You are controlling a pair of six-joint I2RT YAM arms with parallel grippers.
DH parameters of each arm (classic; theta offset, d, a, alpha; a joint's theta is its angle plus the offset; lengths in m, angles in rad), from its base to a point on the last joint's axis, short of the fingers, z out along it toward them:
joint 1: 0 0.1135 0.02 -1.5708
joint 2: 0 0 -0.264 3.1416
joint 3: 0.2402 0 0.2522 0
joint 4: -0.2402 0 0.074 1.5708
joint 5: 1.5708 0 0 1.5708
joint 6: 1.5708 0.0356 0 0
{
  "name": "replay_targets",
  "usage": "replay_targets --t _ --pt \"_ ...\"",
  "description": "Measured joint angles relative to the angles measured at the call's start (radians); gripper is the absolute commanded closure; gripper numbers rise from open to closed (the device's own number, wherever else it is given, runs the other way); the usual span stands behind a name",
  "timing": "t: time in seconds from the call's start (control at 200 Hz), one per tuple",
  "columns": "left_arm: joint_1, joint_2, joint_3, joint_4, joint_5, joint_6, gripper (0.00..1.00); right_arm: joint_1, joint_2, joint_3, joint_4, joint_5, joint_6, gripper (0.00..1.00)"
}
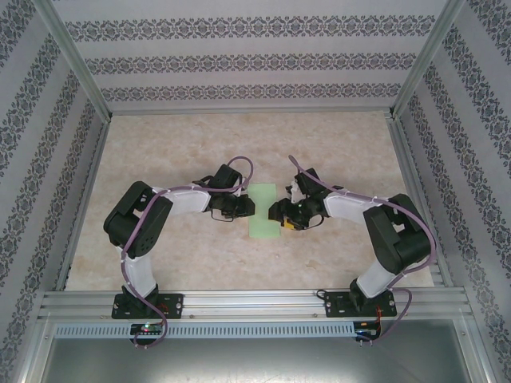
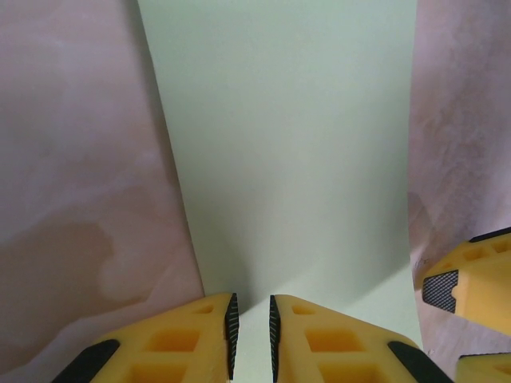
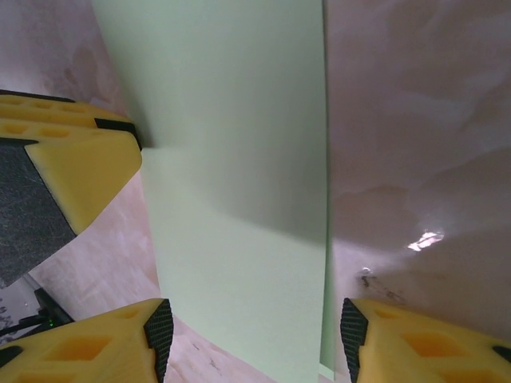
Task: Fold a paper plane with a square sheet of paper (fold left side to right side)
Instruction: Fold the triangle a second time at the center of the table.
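The left end effector [image 2: 251,339] is at 6 o'clock. Its yellow fingers [image 2: 172,343] have black pads and stand a narrow slit apart. Whether they pinch is not clear. The square sheet of paper [image 2: 287,144] reaches from there to 12 o'clock over the pinkish worktop [image 2: 72,159]. The right end effector [image 2: 457,332] is at 4 o'clock.

pale mint-green paper [image 1: 263,209], beige marbled table [image 1: 200,144]

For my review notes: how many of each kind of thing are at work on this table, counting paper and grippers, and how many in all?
Pale green paper sheet: 1
Grippers with yellow fingers: 2 (left gripper, right gripper)
Total: 3
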Motion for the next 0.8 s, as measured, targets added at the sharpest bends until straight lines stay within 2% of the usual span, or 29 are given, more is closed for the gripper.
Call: replay_targets --t 0.41,0.625,0.799 --pt "0.0 -0.002 -0.005 0.007 0.0 0.0 0.76 0.006 0.027 0.0 0.04 -0.029 0.044 0.45" --pt "0.0 -0.05 -0.037 0.018 -0.002 0.008 0.58 0.006 0.027 0.0 0.085 -0.053 0.074 0.45" --pt "0.0 -0.217 -0.114 0.063 -0.035 0.03 0.51 0.003 0.04 0.007 0.12 -0.082 0.106 0.45"
